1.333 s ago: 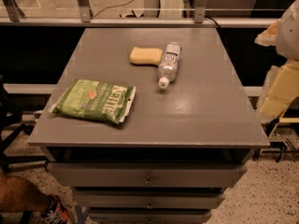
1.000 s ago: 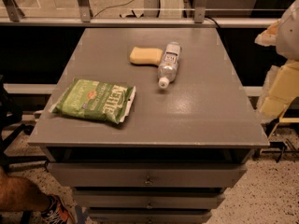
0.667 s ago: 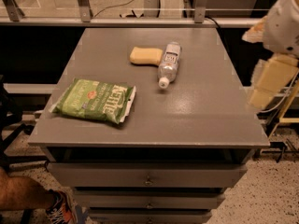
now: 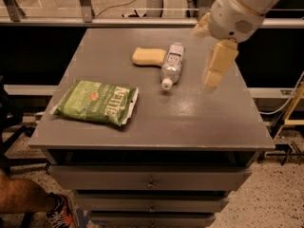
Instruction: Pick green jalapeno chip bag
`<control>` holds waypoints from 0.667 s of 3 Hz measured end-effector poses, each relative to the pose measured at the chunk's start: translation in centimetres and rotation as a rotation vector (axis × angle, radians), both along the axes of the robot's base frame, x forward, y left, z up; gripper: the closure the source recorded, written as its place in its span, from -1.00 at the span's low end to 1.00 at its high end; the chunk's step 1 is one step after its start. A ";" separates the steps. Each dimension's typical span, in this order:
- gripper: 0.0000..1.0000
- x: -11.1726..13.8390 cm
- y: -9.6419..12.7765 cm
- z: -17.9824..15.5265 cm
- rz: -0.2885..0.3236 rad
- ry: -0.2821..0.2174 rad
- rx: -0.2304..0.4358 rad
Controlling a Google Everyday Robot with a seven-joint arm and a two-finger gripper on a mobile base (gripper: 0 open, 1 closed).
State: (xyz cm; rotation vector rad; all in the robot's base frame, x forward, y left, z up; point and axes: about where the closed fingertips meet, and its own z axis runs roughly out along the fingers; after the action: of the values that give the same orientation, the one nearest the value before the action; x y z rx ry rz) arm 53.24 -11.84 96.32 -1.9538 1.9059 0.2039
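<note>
One bag: green jalapeno chip bag left of bottle, by table edge.
Gripper: right of bottle, spread, empty.

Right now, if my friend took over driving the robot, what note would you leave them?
Claw: hangs above the right side of the table, near the clear bottle; nothing seen in it.
Green jalapeno chip bag: lies flat at the table's front left, well apart from the claw.
Yellow sponge: beside the bottle, toward the back.
Done: nothing picked up yet.
Left: bring the claw across to the bag, grab it and lift it.
</note>
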 end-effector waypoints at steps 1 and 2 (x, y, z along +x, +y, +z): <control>-1.00 1.7 5.5 0.1 0.134 0.005 0.054; -1.00 1.8 5.5 0.1 0.134 0.004 0.054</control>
State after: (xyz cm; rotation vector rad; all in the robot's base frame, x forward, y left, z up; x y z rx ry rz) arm 55.00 -6.38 96.41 -2.0474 1.7544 0.2948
